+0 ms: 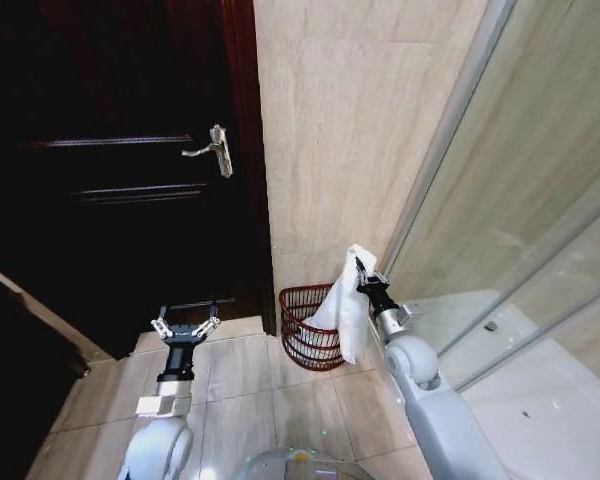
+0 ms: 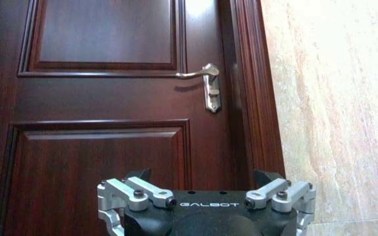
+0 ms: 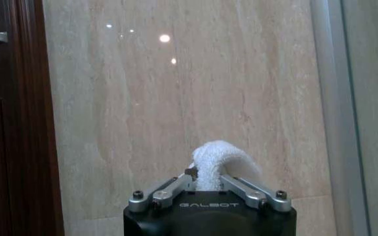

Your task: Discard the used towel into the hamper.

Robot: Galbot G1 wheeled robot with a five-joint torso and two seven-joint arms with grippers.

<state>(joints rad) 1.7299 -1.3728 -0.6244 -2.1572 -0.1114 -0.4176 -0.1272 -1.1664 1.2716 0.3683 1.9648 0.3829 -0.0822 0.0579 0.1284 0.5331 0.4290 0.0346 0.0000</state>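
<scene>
hanging from the right gripper [image 1: 364,270], the white towel [image 1: 347,310] drapes down over the near right part of the hamper [image 1: 302,325], its lower end falling outside the basket's front rim on the right side in the head view. the right gripper's fingers are closed tight on the towel's top fold, and in the right wrist view the towel [image 3: 210,162] bulges up as a rounded loop between the pinched fingers [image 3: 169,189] of the right gripper [image 3: 207,184], with the beige stone wall [image 3: 196,88] straight ahead. the hamper is a reddish-brown wire basket standing on the tiled floor [image 1: 250,390] against the foot of the stone wall [image 1: 350,130], just right of the dark wooden door [image 1: 110,170] and just left of the glass shower partition [image 1: 520,230]. something pale lies inside the basket, though what it is cannot be told.

the left gripper [image 1: 185,328] hovers low over the floor tiles well to the left of the hamper, in front of the door, its fingers spread wide and holding nothing. the left wrist view shows the left gripper [image 2: 205,206] facing the panelled door [image 2: 104,98], with the silver lever door handle [image 2: 205,83] above it and the wall [image 2: 333,108] at the side.
</scene>
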